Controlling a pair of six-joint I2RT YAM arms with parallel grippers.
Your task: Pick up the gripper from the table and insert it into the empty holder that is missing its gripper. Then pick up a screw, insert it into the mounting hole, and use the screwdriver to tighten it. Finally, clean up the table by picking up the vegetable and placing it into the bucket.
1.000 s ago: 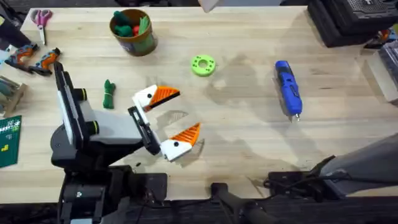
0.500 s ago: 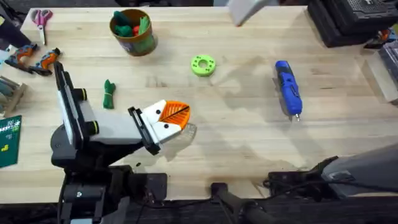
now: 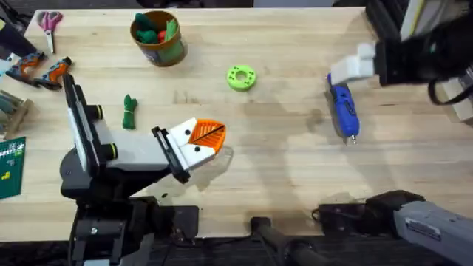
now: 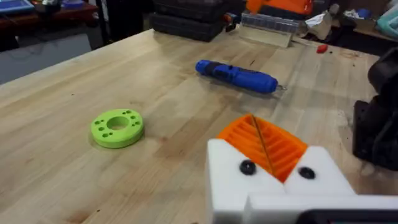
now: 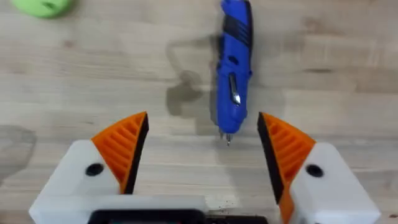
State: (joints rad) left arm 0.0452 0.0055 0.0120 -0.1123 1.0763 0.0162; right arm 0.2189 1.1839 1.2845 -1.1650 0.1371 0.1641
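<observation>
The blue screwdriver lies on the right of the table, its bit towards the front edge. My right gripper hovers over it, open, with the screwdriver lying between and ahead of its orange pads. My left gripper rests shut near the table's middle left, its orange pads pressed together on nothing. The dark green vegetable lies to the left of it. The bucket stands at the back left with toys inside. A loose gripper, an empty holder and a screw are out of view.
A lime-green ring lies behind the middle of the table. Scissors and orange-black tools sit at the far left. Black equipment occupies the back right corner.
The left gripper went from open to shut and now holds still. The right arm swung in from the back and now sits over the screwdriver's rear end.
</observation>
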